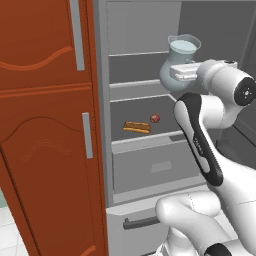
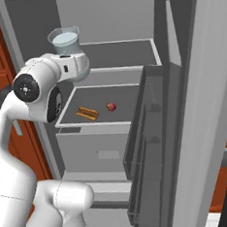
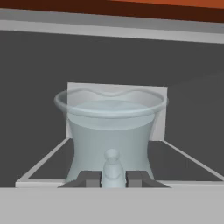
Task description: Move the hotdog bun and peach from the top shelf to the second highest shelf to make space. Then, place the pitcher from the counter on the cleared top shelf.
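Pale blue-grey glass made up the pitcher [image 1: 179, 60], which stood upright in front of the open grey fridge [image 1: 145, 30], its flared rim level with the space above the top shelf [image 1: 137, 53]. Whether anything filled the pitcher could not be told; its bowl looked evenly pale in the hand view.

The top shelf itself lay bare. On the second highest shelf [image 1: 142, 107] below it rested the hotdog bun [image 1: 136, 127] and, just to its right and apart from it, the peach [image 1: 155, 118]. In the right base view the same pair showed on that ledge, the bun [image 2: 87, 113] left of the peach [image 2: 111, 106]. Under them sat a closed grey drawer front [image 1: 155, 167].

To the left of the fridge stood tall red-brown cupboard doors [image 1: 47, 125] with grey handles. On the right, the open fridge door [image 2: 202, 107] with its inner racks flanked the shelves. The white arm's own elbow and forearm crossed in front of the right part of the shelves in the left base view.

The jaws [image 3: 113, 178] were closed on the pitcher's narrow handle, one dark finger tip [image 3: 89, 178] to each side of it, with the pitcher's body directly ahead of them and the top shelf's pale front edge beneath and beyond it.
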{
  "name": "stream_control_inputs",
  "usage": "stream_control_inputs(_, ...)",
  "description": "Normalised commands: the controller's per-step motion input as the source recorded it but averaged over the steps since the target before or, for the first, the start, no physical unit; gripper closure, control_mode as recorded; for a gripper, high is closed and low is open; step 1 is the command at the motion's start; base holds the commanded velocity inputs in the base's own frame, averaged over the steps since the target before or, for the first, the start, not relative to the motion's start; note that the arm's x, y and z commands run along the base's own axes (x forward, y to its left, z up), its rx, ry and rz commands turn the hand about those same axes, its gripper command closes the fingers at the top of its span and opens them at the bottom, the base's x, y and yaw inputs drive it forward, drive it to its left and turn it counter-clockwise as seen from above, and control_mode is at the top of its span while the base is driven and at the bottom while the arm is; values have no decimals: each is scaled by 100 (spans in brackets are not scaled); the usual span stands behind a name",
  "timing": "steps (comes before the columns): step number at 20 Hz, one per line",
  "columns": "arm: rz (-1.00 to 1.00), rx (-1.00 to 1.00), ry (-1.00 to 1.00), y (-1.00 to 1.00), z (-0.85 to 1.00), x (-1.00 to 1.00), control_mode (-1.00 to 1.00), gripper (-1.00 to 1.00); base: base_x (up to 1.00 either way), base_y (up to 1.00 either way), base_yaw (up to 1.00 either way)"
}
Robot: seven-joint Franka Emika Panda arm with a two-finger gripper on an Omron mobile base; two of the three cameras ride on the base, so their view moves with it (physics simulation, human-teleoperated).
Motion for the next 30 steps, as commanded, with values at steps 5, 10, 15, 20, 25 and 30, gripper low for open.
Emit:
stream_control_inputs(5, 0, 1, 1, 0, 58, 14, -100, 100, 0, 0, 0)
stream_control_inputs(10, 0, 0, 7, 0, 11, 38, -100, 100, 0, 0, 0)
stream_control_inputs(15, 0, 0, 0, 0, -24, 54, -100, 100, 0, 0, 0)
stream_control_inputs(20, 0, 0, 0, 0, -41, 59, -100, 100, 0, 0, 0)
stream_control_inputs(25, 0, 0, 0, 0, -38, 64, -100, 100, 0, 0, 0)
stream_control_inputs(30, 0, 0, 0, 0, -6, 72, -100, 100, 0, 0, 0)
